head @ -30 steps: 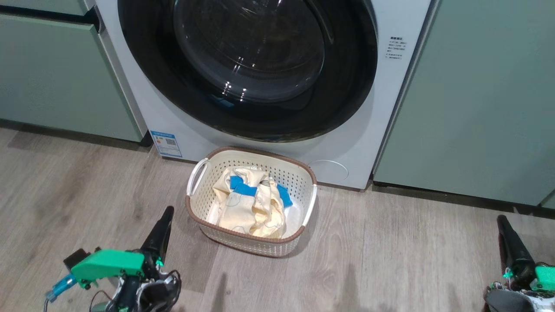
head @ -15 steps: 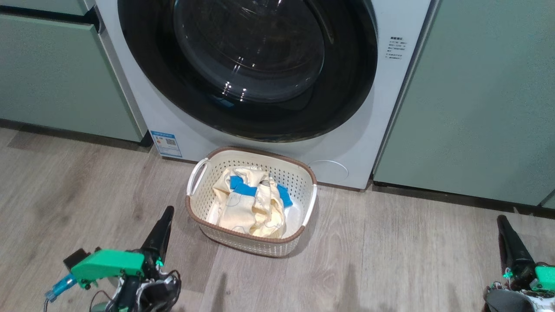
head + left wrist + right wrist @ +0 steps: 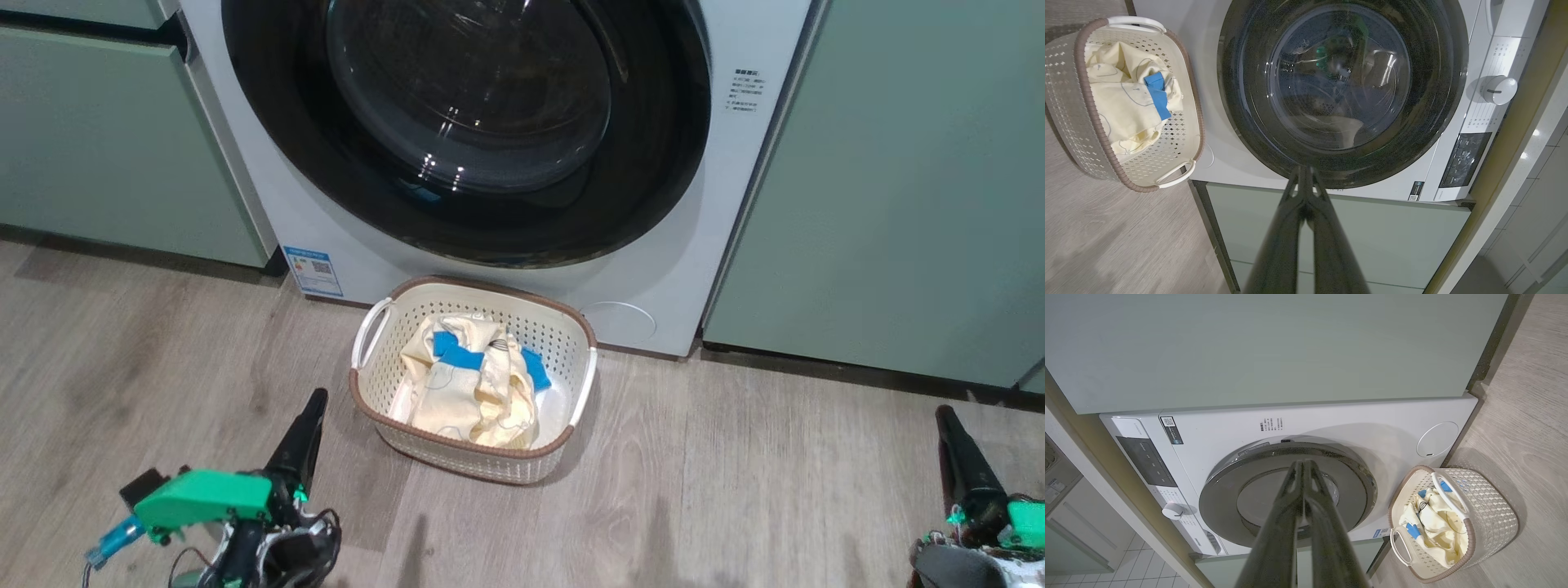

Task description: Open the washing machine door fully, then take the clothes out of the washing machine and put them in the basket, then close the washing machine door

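Both grippers are clenched and empty, fingers pressed together: left gripper (image 3: pixel 315 402) low left, right gripper (image 3: pixel 945 413) low right, well apart over bare woodgrain floor (image 3: pixel 735 490). Between them a perforated cream basket (image 3: pixel 488 285) with a brown rim holds soft cream-and-blue clothes (image 3: pixel 473 384), just before the white washing machine (image 3: pixel 653 278). Its glossy black round door (image 3: pixel 669 163) sits shut. The left wrist view adds a round white knob (image 3: pixel 1498 89).

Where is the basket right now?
In the head view the basket sits on the wooden floor near the middle, right in front of the washing machine, below its round door, with the clothes inside it.
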Controlling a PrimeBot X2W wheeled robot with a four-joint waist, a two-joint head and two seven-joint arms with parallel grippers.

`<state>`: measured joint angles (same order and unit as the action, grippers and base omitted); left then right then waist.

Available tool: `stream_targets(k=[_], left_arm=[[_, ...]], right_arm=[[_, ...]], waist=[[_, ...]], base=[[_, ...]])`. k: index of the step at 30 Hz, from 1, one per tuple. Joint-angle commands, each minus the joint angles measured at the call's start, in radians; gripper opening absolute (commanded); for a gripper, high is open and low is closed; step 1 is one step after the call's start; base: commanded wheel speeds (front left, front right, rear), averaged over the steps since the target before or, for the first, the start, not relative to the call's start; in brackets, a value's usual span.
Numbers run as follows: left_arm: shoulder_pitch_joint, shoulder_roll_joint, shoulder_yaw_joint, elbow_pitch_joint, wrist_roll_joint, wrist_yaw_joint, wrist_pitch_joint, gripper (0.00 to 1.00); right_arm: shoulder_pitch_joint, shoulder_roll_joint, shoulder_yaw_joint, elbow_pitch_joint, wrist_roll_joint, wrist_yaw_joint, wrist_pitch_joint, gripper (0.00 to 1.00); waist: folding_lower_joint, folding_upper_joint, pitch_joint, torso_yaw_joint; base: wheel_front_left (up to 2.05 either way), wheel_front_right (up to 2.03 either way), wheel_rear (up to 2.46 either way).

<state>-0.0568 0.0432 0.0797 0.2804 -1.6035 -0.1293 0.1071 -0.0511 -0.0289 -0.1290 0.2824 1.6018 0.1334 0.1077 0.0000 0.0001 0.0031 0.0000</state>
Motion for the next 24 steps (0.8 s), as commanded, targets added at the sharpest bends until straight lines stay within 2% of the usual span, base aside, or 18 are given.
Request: stream_targets(k=[1,24], left_arm=[[-0.051,0.007,0.034,-0.035,-0.005,-0.001,0.006,0.0],[-0.051,0.007,0.034,-0.035,-0.005,-0.001,0.006,0.0]], right_arm=[[-0.057,-0.021,0.015,-0.038,0.007,-0.003,0.005,0.0],[-0.057,-0.021,0.015,-0.038,0.007,-0.003,0.005,0.0]], waist=[[0.0,-0.0001,0.0,0.0],[0.0,-0.0001,0.0,0.0]], base=[[0.0,0.0,0.0],[0.0,0.0,0.0]])
